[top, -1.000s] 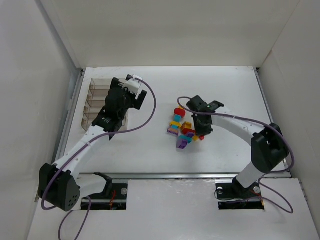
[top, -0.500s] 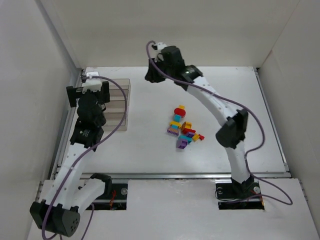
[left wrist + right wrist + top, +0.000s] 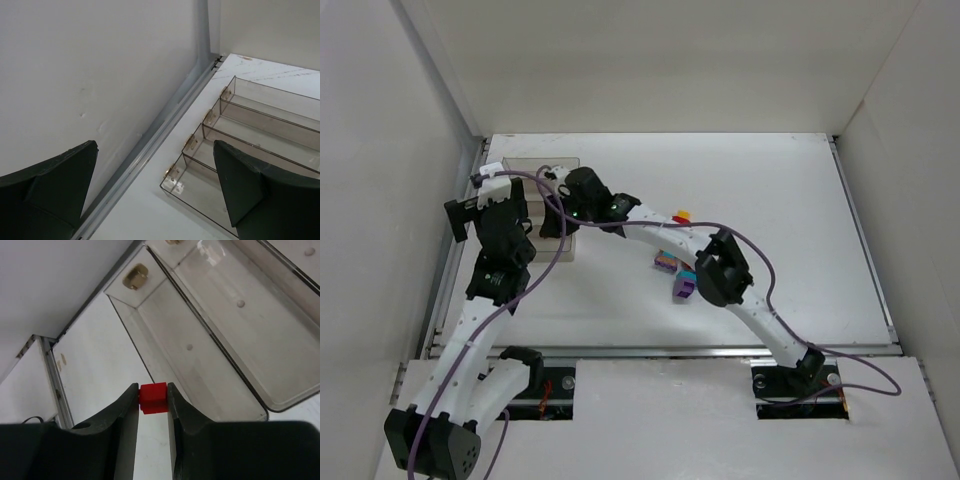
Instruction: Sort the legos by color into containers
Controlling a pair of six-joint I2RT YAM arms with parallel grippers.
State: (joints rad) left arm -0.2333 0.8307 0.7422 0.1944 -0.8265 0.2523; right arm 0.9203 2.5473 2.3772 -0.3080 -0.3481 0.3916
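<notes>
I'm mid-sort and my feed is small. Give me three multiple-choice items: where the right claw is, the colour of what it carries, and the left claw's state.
1. Where is the right claw?
A. folded back at its base
B. reached across to the organizer
C. against the right wall

2. What colour is the lego it grips?
A. yellow
B. purple
C. red

3. How is the left claw?
A. open and empty
B. shut on a lego
C. shut and empty

Answers:
1 B: the right wrist view shows the compartments just ahead of it.
2 C: the lego pinched in its jaws is plainly red.
3 A: its jaws stand wide apart with nothing between them.
</notes>
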